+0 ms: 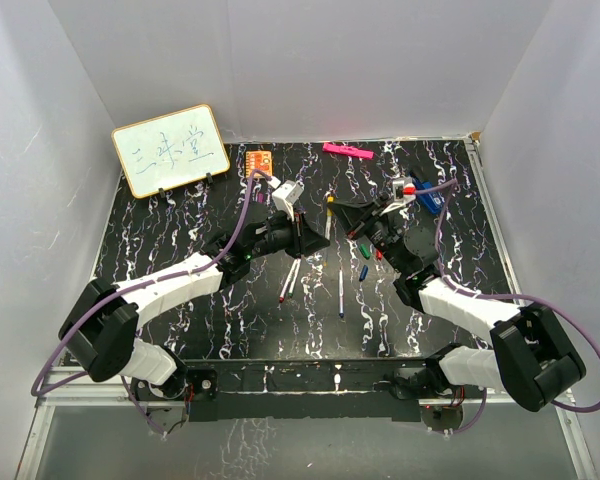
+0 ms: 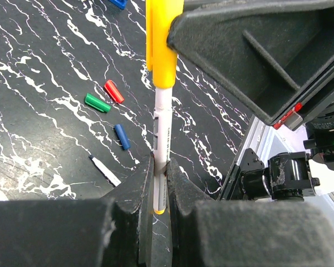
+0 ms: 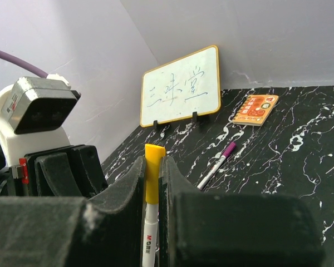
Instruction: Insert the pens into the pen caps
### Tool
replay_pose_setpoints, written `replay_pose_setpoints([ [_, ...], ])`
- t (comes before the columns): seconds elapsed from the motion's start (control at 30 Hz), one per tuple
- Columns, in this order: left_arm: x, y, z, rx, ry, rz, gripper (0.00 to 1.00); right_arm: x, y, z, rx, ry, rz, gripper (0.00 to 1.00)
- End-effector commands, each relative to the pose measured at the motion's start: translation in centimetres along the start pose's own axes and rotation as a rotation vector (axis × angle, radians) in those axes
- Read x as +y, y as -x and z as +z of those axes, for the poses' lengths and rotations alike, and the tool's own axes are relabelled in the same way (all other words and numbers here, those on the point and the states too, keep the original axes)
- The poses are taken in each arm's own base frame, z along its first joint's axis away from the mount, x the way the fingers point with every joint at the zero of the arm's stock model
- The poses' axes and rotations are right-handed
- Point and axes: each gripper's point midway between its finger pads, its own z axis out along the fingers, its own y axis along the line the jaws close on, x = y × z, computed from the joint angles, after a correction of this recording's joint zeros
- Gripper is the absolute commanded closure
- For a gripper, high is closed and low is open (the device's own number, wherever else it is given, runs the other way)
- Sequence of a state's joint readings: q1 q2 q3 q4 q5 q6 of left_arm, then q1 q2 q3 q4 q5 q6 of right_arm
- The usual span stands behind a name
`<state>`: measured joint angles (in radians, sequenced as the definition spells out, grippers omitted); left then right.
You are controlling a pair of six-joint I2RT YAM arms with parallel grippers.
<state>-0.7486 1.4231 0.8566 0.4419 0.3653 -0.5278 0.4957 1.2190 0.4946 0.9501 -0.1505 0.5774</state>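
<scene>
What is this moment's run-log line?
left gripper: shut on thin white yellow-ended pen; right gripper: shut on short yellow plastic cap; cap over pen end; green cap, red cap, blue cap loose on table

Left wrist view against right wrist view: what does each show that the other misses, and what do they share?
Only the left wrist view: green cap, red cap and blue cap lying loose on the table, plus a loose blue-tipped pen. Only the right wrist view: whiteboard, orange card and a purple-ended pen lying flat. Both: the white pen with the yellow cap on its end, left gripper shut on the pen, right gripper shut on the cap.
</scene>
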Motion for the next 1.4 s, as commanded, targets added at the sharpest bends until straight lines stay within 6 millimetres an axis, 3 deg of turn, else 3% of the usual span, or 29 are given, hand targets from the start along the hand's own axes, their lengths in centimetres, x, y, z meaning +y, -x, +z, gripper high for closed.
replay_pose_setpoints([
  [0.0, -2.3, 3.5, -0.7, -0.106, -0.048, 0.051, 1.0, 0.7, -0.7, 0.0, 0.029, 0.041, 0.009, 1.0],
  [0.3, -0.8, 4.0, -0.7, -0.159, 0.022, 0.023, 1.0, 1.0, -4.1, -0.7, 0.162, 0.075, 0.045, 1.0],
  [0.93, -1.3, 9.7, -2.3, -0.371, 0.074, 0.107, 1.0, 0.3, -10.5, -1.9, 0.389, -0.038, -0.07, 1.0],
  [1.37, -0.8, 11.2, -4.0, -0.41, 0.11, 0.148, 1.0, -1.4, -11.9, -3.0, 0.453, -0.124, -0.127, 1.0],
])
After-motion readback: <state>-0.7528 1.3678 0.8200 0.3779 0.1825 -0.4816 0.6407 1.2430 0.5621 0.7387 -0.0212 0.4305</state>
